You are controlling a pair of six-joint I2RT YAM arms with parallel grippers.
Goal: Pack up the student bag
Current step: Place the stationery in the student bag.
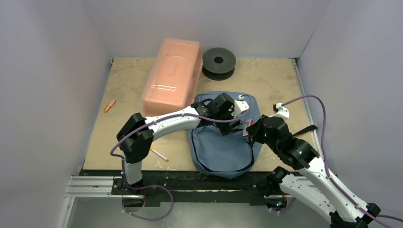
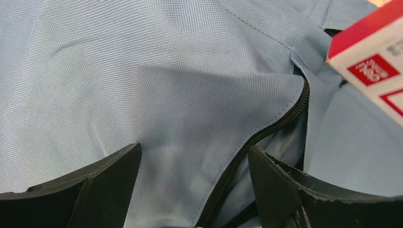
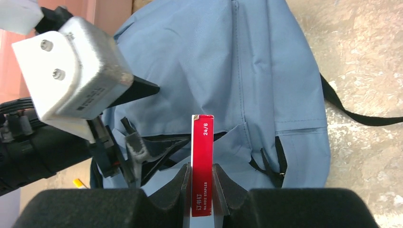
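The student bag (image 1: 223, 147) is a blue-grey backpack lying flat on the table, its dark zipper (image 2: 266, 133) partly undone. My left gripper (image 1: 229, 126) is down on the bag's upper part. It stands open (image 2: 195, 166), with the flap's edge and the zipper between its fingers (image 2: 109, 175), not pinched. My right gripper (image 3: 202, 178) is shut on a thin red and white box of staples (image 3: 202, 152), held on edge just above the bag's opening (image 3: 161, 142). The box's corner (image 2: 375, 71) shows in the left wrist view too.
A translucent pink box (image 1: 172, 78) lies behind the bag, with a black spool (image 1: 218, 61) to its right. A small orange piece (image 1: 110, 105) lies at the left. A white pen with yellow ends (image 1: 159, 155) is near the left arm's base. A black strap (image 3: 351, 111) trails off to the bag's right.
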